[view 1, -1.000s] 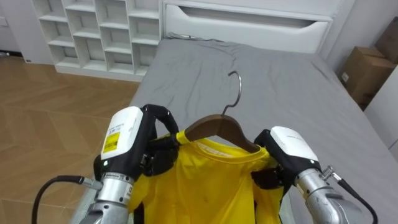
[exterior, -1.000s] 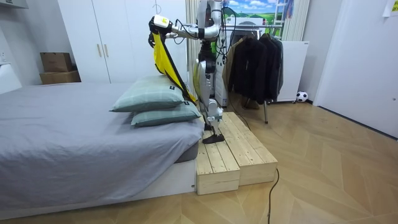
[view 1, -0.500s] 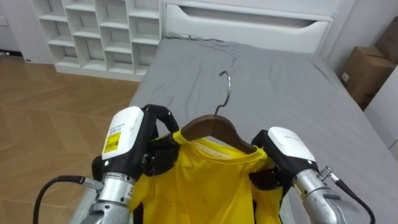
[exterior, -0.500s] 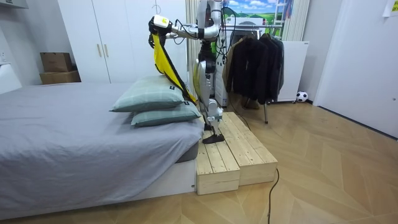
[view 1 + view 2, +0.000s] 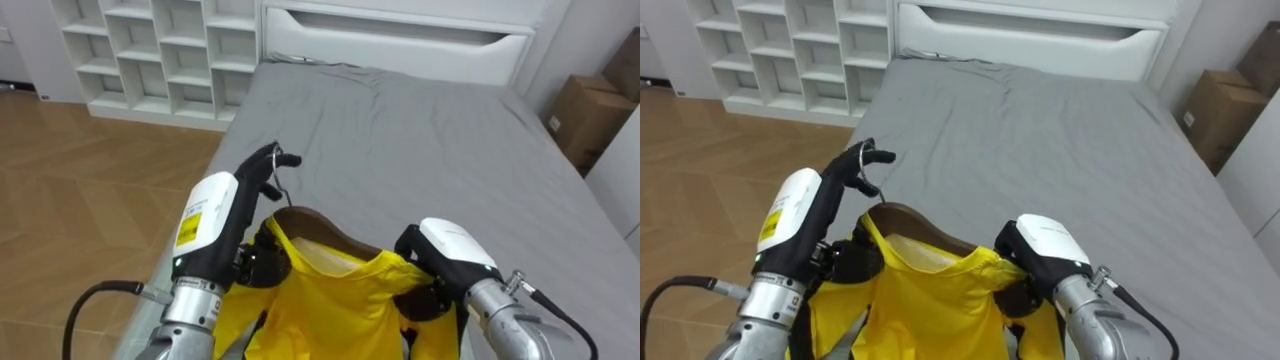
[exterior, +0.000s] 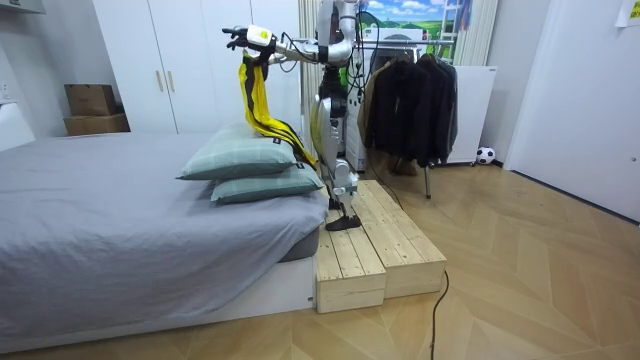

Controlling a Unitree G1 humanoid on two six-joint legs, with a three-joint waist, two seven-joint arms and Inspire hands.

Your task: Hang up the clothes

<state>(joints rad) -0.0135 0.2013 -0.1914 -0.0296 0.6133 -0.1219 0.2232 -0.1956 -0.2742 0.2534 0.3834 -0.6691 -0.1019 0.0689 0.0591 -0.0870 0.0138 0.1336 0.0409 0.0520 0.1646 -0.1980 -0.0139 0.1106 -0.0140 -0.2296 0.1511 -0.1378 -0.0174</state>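
Head eyes overlook bed (image 5: 450,130); room camera stands afar.

Over the grey bed (image 5: 1060,150), a yellow shirt (image 5: 930,300) on a brown wooden hanger (image 5: 925,228) sits between our left hand (image 5: 795,225) and right hand (image 5: 1040,245); white cubby shelves (image 5: 790,50) stand beyond.

Bed (image 5: 430,130): runs from the robot toward 12 o'clock, up to the headboard (image 5: 400,35).
Shelf unit (image 5: 150,50): 10 o'clock, left of the headboard.
Cardboard box (image 5: 590,115): 2 o'clock, past the bed's right edge.
Shirt (image 5: 340,300): 6 o'clock, on the hanger (image 5: 320,228), between left hand (image 5: 215,230) and right hand (image 5: 445,260).
Pillows (image 6: 250,165): stacked on the bed's near end, below the shirt.
Wooden platform (image 6: 375,240): under the robot, against the bed.
Clothes rack (image 6: 410,100): behind the robot.
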